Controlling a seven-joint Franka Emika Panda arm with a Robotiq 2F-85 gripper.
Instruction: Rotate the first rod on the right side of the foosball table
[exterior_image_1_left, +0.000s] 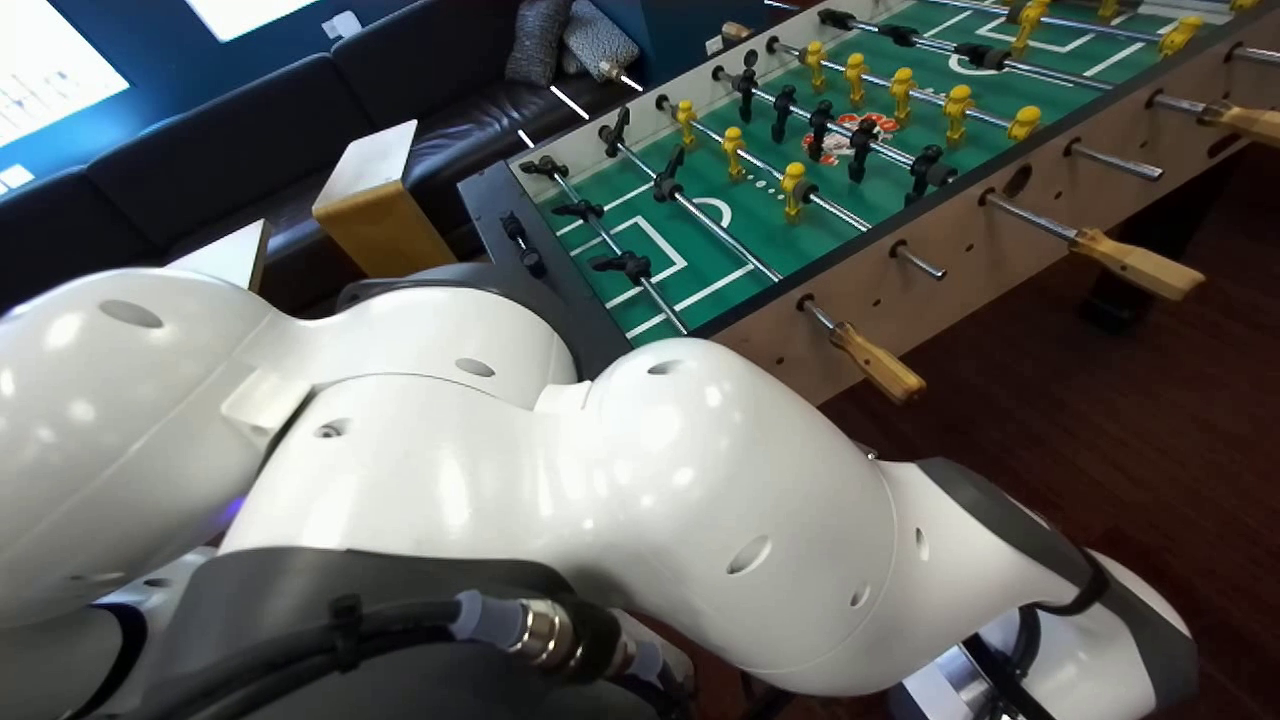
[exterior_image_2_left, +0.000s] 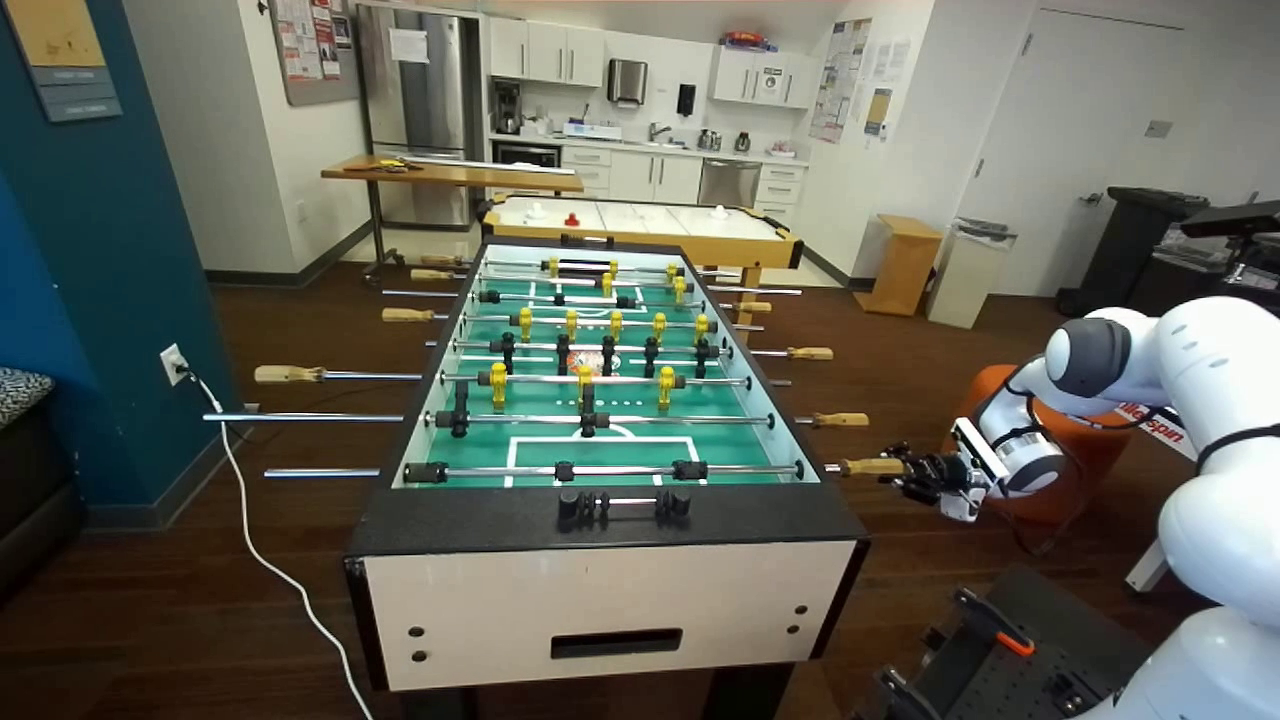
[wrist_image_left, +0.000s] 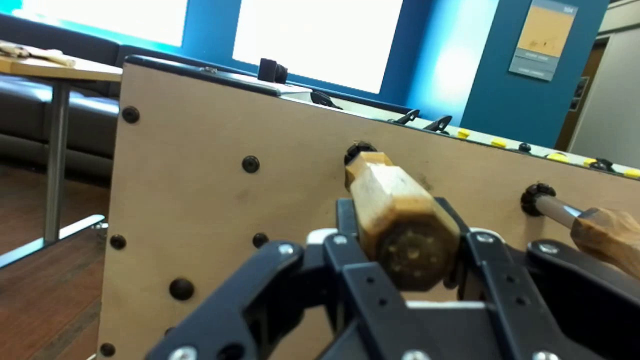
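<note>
The foosball table (exterior_image_2_left: 610, 520) has a green pitch and shows in both exterior views (exterior_image_1_left: 820, 360). The first rod (exterior_image_2_left: 630, 469) lies at its near end, with black figures tilted flat. Its tan wooden handle (exterior_image_2_left: 872, 466) sticks out on the right side. In the wrist view the handle (wrist_image_left: 385, 185) points towards the camera between my gripper's fingers. My gripper (wrist_image_left: 400, 215) appears shut on it, a finger against each side. The gripper also shows at the handle's end in an exterior view (exterior_image_2_left: 905, 475). In an exterior view my arm (exterior_image_1_left: 700, 500) hides handle and gripper.
The second rod's handle (wrist_image_left: 607, 235) is close to the right of my gripper; it also shows in an exterior view (exterior_image_1_left: 880, 365). More handles (exterior_image_1_left: 1135, 262) stick out farther along that side. An orange bin-like object (exterior_image_2_left: 1060, 460) stands behind the wrist.
</note>
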